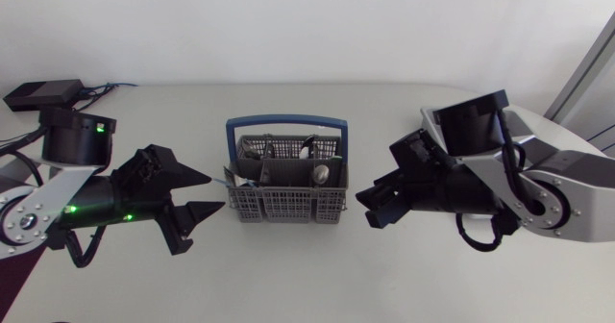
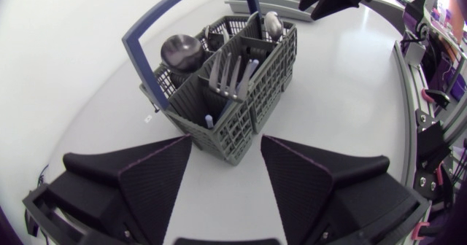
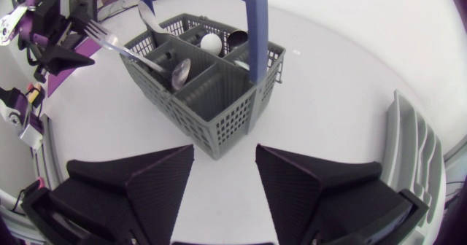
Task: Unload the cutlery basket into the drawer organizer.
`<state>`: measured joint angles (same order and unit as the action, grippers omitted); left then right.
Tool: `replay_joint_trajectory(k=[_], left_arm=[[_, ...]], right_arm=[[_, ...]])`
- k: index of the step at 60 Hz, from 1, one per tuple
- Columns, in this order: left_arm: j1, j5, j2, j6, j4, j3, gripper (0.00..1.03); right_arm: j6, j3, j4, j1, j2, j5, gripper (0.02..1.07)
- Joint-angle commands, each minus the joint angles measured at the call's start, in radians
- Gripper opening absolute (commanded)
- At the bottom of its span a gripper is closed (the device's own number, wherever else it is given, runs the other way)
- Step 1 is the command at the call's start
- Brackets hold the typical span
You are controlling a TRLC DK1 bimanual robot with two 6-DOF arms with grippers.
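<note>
While both arms hover above the pale table (image 1: 307, 289), nothing is unloaded yet. Left arm (image 1: 58, 208) comes in from its side, right arm (image 1: 524, 174) from the other, and both aim at the middle.

Drawer organizer (image 3: 414, 149), a grey tray with long slots, lies off to the side of the right arm, well apart from the basket and partly hidden behind that arm in the head view. Cutlery basket (image 1: 285, 203), grey mesh with a blue hoop handle (image 1: 285, 124), stands upright between the two arms.

Left pincer (image 1: 212, 193): spread wide, holds nothing, tips just short of the basket's end wall. Right pincer (image 1: 368, 208): same, wide and empty at the opposite end.

Inside are a fork (image 2: 226, 74) tines up, a large spoon bowl (image 2: 181, 49) and a slimmer spoon (image 2: 271, 22). A pale rounded piece (image 3: 211, 42) is probably another spoon; the view is too poor to be sure.

Risks:
- Both arms going in at once could clash over the basket or catch the handle.
- The basket looks light, so a sideways nudge would slide or tip it.
- Thin metal handles may slip or twist in broad wedge fingers.
- The fork leaning over the rim could snag on a neighbour and drag it out.

Surface is smooth, matte, off-white, with little grip for the basket. Cables lie at the left arm's far corner.
</note>
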<state>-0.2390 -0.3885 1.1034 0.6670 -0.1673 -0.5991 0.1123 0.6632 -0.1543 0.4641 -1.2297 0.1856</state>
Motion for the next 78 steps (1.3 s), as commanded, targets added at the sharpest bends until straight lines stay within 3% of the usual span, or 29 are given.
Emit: replay_joint_trajectory(k=[1, 30, 61, 78], left_arm=[[-0.01, -0.009, 0.039, 0.013, 0.029, -0.031, 0.67], [-0.01, -0.009, 0.118, -0.021, 0.094, -0.082, 0.59], [-0.006, -0.009, 0.118, -0.026, 0.124, -0.068, 0.04], [-0.005, -0.007, 0.11, -0.037, 0.094, -0.094, 0.04]], right_arm=[[0.007, -0.028, -0.011, 0.01, 0.01, -0.003, 0.67], [0.009, -0.034, -0.004, 0.025, 0.006, -0.005, 0.67], [0.01, -0.047, 0.01, 0.031, -0.002, -0.005, 0.67], [0.012, -0.056, 0.015, 0.034, -0.002, -0.006, 0.67]])
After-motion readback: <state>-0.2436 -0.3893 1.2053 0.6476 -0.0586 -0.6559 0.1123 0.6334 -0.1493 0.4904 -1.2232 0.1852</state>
